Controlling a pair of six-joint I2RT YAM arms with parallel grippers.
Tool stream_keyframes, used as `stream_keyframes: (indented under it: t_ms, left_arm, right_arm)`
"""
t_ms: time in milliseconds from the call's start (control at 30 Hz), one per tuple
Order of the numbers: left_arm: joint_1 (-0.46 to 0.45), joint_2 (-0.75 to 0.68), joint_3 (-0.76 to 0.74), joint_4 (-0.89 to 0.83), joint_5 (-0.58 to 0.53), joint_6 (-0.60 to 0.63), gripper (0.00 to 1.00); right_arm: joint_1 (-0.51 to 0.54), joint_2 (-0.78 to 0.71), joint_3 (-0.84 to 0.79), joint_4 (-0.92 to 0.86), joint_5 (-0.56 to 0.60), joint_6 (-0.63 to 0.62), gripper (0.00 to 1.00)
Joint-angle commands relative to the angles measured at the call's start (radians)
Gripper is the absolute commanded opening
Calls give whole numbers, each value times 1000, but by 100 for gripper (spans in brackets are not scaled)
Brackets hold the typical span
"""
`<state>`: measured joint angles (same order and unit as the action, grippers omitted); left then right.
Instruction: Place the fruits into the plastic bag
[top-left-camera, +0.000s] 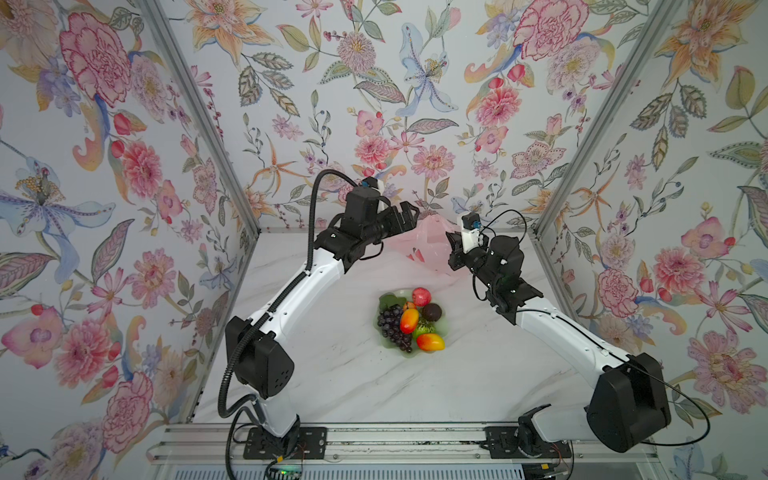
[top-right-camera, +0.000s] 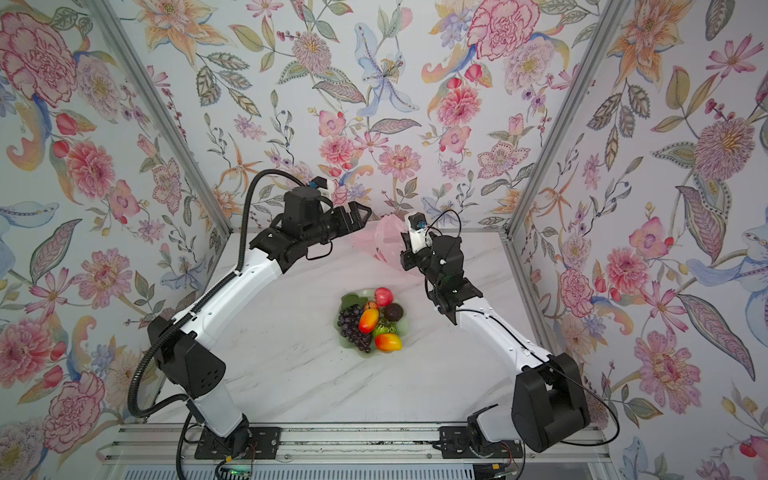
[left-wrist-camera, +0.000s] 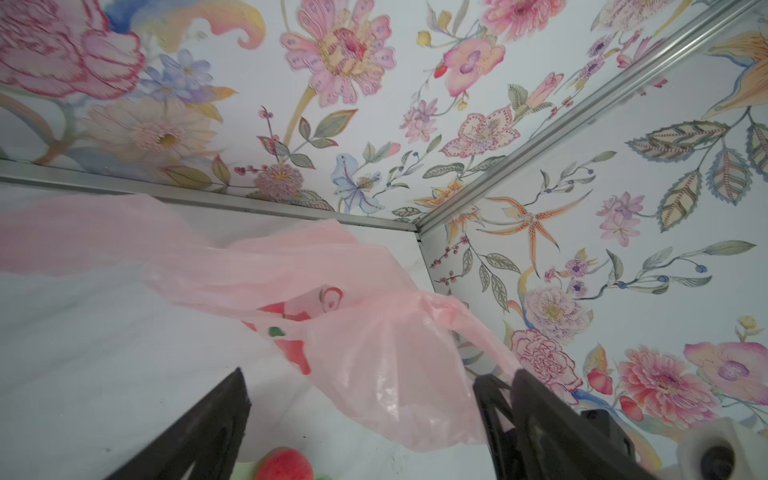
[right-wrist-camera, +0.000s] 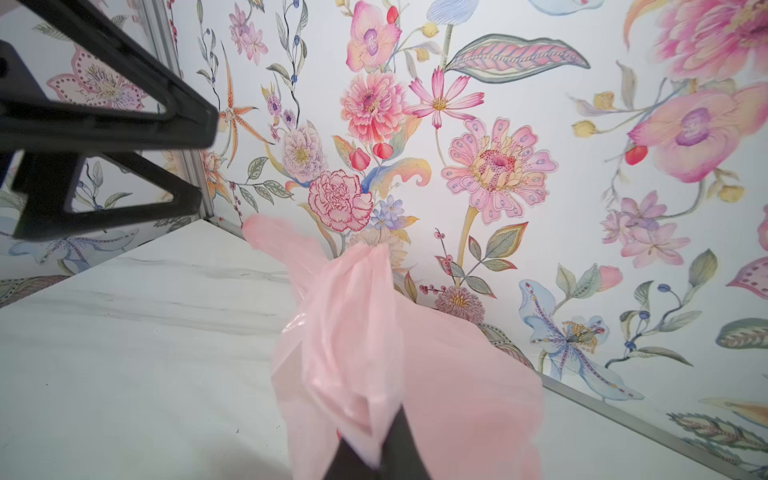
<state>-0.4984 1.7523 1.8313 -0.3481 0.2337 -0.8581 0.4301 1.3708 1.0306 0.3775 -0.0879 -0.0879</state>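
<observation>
No fruit is bagged yet: the fruits (top-left-camera: 409, 322) all lie heaped in the pale green dish (top-left-camera: 445, 326) at mid-table. Behind it, the right gripper (right-wrist-camera: 374, 457) pinches a bunched edge of the pink plastic bag (right-wrist-camera: 365, 353). The left gripper (top-left-camera: 411, 217) hangs spread and empty just beside the bag.

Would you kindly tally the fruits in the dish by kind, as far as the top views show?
Grape bunch: 1
Orange-yellow mangoes: 2
Red apple: 1
Dark brown round fruit: 1
Green fruit: 1
Total: 6 plainly seen; a reddish bit beside the apple may be a seventh.
</observation>
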Motion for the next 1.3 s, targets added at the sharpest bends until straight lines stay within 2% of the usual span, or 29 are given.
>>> stream_keyframes:
  t_ms: [0, 133, 300, 400, 467, 567, 633, 733, 833, 1267]
  left_arm:
    - [108, -3, 42, -149, 30, 108, 99]
    - [130, 73, 116, -300, -36, 247, 99]
    - [135, 165, 159, -287, -65, 486, 99]
    - [137, 216, 162, -243, -44, 674, 99]
    - [155, 236, 139, -211, -13, 730, 97]
    - [161, 212, 17, -65, 59, 838, 95]
    - [162, 184, -52, 19, 150, 918, 97]
    - [163, 160, -113, 91, 185, 974, 99]
    - [167, 174, -106, 85, 206, 1027, 98]
    - [170, 241, -44, 118, 322, 1091, 91]
  right_arm:
    - [3, -64, -44, 26, -32, 57, 0]
    - [-1, -114, -90, 28, -63, 80, 0]
    - [-8, -163, -136, 24, -121, 76, 0]
    - [-20, -195, -140, 1, -157, 67, 0]
    - [-25, -219, -133, -20, -176, 53, 0]
    - [-30, -247, -102, -77, -196, 25, 0]
    - [-31, -265, -75, -115, -209, 9, 0]
    - [-33, -288, -43, -161, -215, -2, 0]
    - [-33, -306, -20, -190, -224, -3, 0]
    - [-25, -397, -9, -289, -258, 7, 0]
